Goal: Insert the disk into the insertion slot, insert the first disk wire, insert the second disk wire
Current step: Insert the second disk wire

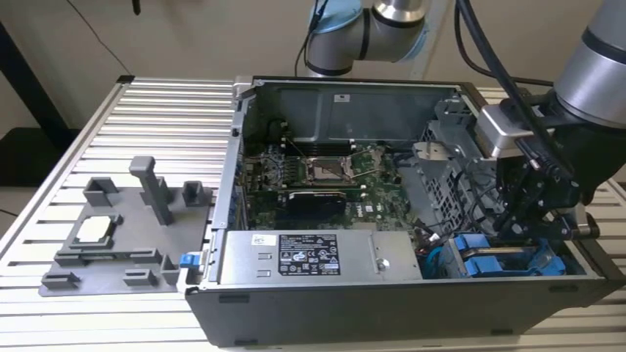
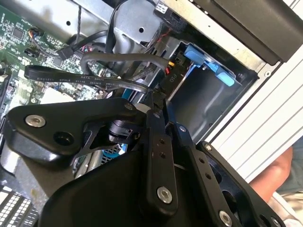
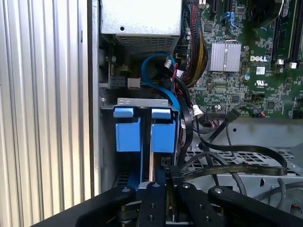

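Cabling stage at the drive cage of an open computer case [image 1: 293, 312] on the slatted bench [image 1: 146, 110]. Two blue carriers sit side by side in the grey cage. The one in line with the tool, taken to be the disk [image 3: 163, 135], is already seated in the insertion slot [image 3: 142, 101], just beside the other carrier [image 3: 128, 132]. Tool [image 2: 155, 100] hangs low in the corner of the case, fingers drawn close together and apparently pinching the end of the flat black cable [image 2: 71, 78]. Likely faults:
- The connector meets the disk's port skewed and jams or bends, because the stiff looped cable can twist it in the pinch.
- The loop snags the neighbouring wire bundle [image 3: 189, 52].
- The tool's linkage strikes the case wall just beside it.
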### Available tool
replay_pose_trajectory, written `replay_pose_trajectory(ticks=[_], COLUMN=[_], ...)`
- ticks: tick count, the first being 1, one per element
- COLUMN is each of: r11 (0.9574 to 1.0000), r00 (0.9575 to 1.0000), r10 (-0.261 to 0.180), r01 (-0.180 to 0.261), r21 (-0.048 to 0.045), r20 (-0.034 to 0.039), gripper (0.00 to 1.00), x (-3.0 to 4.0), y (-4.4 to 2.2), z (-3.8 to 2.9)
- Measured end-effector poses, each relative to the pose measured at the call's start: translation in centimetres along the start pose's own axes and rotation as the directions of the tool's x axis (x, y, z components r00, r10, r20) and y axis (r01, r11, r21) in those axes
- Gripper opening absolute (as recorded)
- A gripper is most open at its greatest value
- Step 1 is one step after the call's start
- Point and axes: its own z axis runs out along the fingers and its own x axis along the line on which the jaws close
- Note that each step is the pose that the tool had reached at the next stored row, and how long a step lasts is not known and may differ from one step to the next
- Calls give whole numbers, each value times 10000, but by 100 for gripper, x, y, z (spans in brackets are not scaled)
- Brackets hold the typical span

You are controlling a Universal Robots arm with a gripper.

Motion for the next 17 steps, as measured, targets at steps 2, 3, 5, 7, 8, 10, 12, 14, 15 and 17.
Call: replay_pose_trajectory(ticks=[2,3,5,7,8,10,12,14,15,17], r11=[10000,10000,10000,10000,10000,10000,10000,10000,10000,10000], r00=[10000,10000,10000,10000,10000,10000,10000,10000,10000,10000], r10=[1,1,1,2,1,1,1,2,2,2], r01=[-1,-1,-1,-2,-1,-1,-1,-2,-2,-2], r21=[3,4,7,9,9,10,13,15,15,14], r20=[8,11,16,18,16,16,19,21,21,11], gripper=[16,16,16,16,16,16,16,16,16,16], x=[-2,-3,-5,-7,-8,-9,-9,-9,-8,-8], y=[-1,-2,-2,-2,-2,-3,-6,-8,-9,-9], z=[1,1,2,8,10,17,26,39,49,61])
